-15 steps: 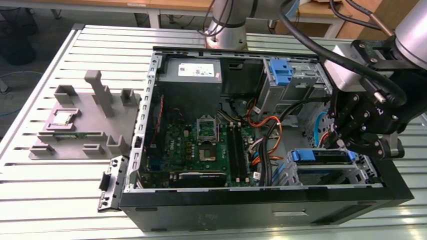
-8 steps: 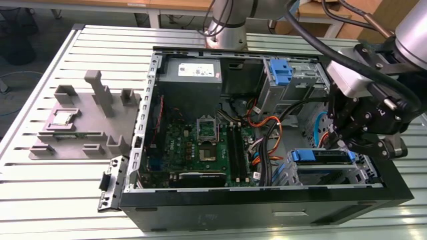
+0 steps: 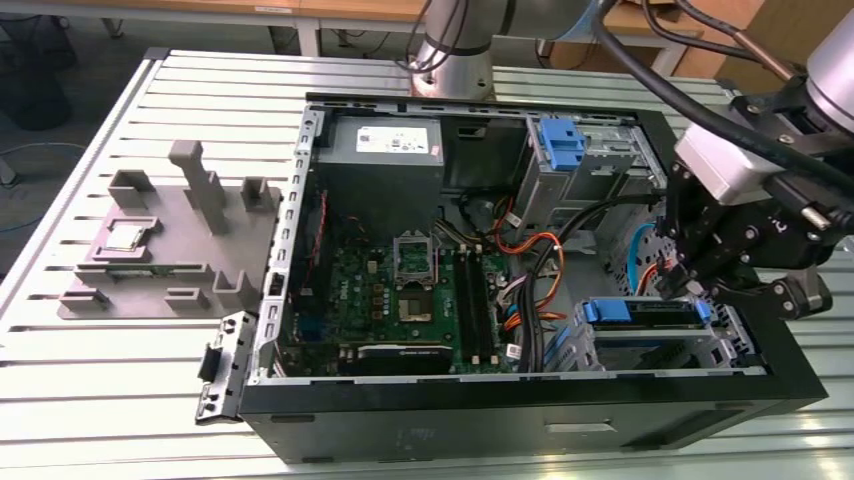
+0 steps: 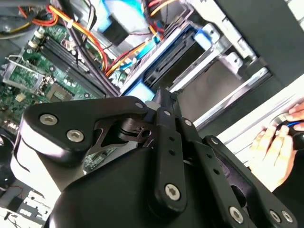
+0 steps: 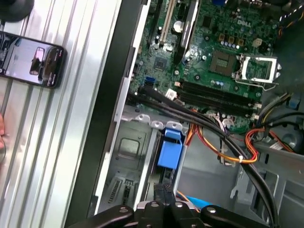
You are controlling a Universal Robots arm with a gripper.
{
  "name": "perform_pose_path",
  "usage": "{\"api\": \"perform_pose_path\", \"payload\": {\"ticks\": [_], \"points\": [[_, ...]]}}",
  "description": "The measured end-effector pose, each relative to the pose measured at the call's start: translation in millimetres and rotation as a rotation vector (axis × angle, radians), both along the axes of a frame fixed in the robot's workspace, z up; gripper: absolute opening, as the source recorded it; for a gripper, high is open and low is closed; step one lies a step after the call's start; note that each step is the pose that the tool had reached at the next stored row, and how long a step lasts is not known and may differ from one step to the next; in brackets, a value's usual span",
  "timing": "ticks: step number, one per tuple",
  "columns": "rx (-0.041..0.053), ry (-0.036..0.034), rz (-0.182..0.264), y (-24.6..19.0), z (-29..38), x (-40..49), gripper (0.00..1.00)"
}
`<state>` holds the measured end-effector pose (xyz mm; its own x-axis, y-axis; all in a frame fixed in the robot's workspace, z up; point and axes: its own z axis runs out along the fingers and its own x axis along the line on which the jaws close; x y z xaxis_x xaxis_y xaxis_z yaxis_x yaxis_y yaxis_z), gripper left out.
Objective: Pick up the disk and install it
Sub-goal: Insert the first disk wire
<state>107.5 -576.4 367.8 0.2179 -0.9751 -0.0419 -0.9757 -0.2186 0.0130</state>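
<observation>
The disk [image 3: 641, 312], a flat drive with blue side rails, lies in the metal bay at the near corner of the open computer case, on the exterior view's right. Its blue end tab [image 5: 170, 152] shows in the first wrist view. My gripper [image 3: 697, 288] hangs just above the bay, at the disk's edge nearest the case wall. In the second wrist view the gripper [image 4: 160, 102] has its black fingers drawn together and nothing shows between them. The first wrist view has the fingertips [image 5: 164, 202] right behind the blue tab.
Orange and black cables [image 3: 534, 260] run beside the bay. The motherboard [image 3: 400, 290] and grey power-supply box [image 3: 387, 145] fill the case. A second bay with a blue tab [image 3: 561, 140] stands farther back. A grey fixture with a chip [image 3: 127, 238], a phone [image 5: 31, 59] and a hand [image 4: 275, 142] are outside the case.
</observation>
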Motion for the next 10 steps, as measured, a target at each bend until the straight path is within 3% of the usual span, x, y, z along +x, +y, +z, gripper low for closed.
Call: {"api": "perform_pose_path", "payload": {"ticks": [10], "points": [[-0.0030, 0.0000, 0.000, 8.5, -0.9, 24.3, 0.10]]}}
